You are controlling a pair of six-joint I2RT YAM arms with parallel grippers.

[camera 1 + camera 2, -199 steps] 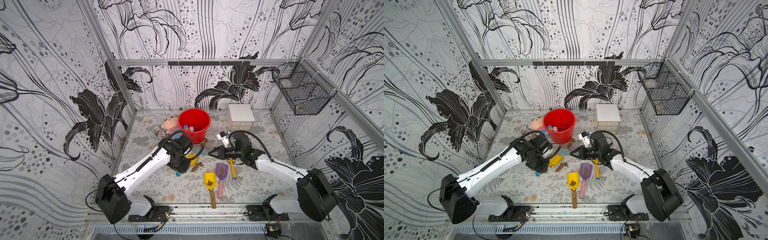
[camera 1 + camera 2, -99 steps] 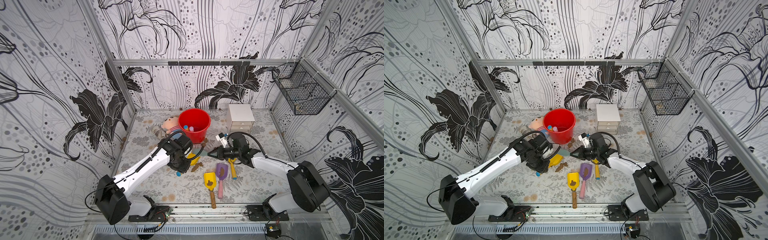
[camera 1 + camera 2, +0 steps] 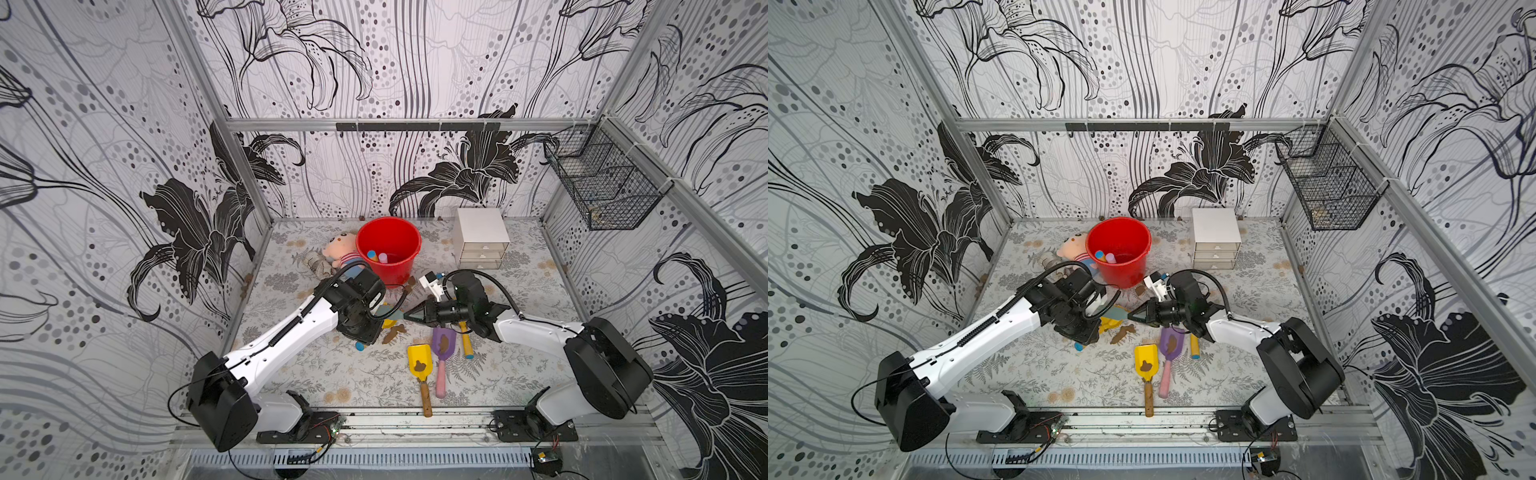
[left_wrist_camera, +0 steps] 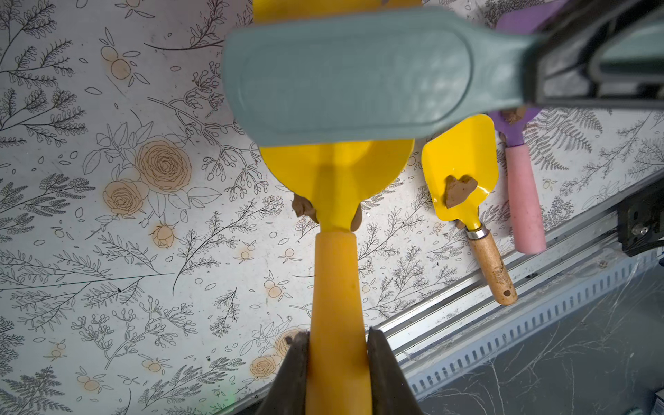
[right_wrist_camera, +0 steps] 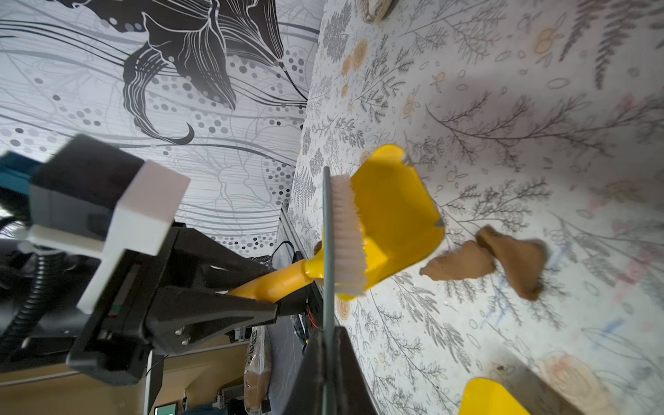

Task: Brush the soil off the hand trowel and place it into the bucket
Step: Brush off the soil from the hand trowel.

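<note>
**Brushing the trowel in mid-table, in front of the bucket.**

The trowel (image 4: 336,201) is held off the table (image 3: 332,374), its yellow handle clenched in the left gripper (image 4: 337,341). The brush (image 4: 345,79), pinched by its handle in the right gripper (image 5: 326,336), lies with its bristles against the blade. In the right wrist view the blade's visible face looks clean. Two clumps of soil (image 5: 463,264) lie on the table just beside its edge, so the brushing looks nearly done. Next, as I judge it, the brush must draw clear. The left arm then carries the trowel to the bucket (image 3: 401,272), near behind both grippers, and releases it over the mouth. A wood-handled trowel (image 4: 463,158) and a purple trowel (image 3: 441,365), both soiled, lie nearer the front.
</note>
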